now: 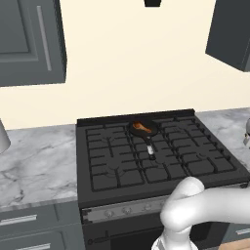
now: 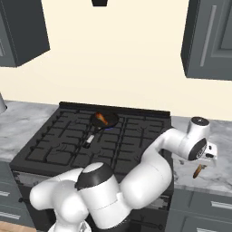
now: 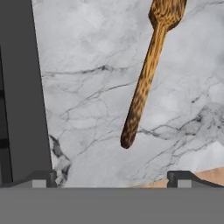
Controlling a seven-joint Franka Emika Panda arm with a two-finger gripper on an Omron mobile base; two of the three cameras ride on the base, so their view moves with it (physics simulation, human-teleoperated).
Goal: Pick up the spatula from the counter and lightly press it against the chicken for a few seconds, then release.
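A wooden spatula (image 3: 144, 83) lies flat on the marble counter (image 3: 87, 78) to the right of the stove, its blade towards the top of the hand view. My gripper (image 3: 111, 178) hovers above the handle's end, open, with nothing between its fingertips (image 3: 43, 177). From the right base view the gripper (image 2: 208, 156) hangs over the counter with the spatula's handle (image 2: 197, 171) showing just beneath it. The chicken (image 1: 141, 128) (image 2: 101, 118), an orange-brown piece, sits in a small black pan (image 1: 144, 129) (image 2: 104, 120) at the back middle of the stove.
The black stove top (image 1: 156, 156) (image 2: 68, 140) has raised grates, and its dark edge (image 3: 22, 87) runs along the left of the hand view. Wall cabinets (image 2: 208, 41) hang above the right counter. A pale object (image 1: 2, 136) stands at the far left counter.
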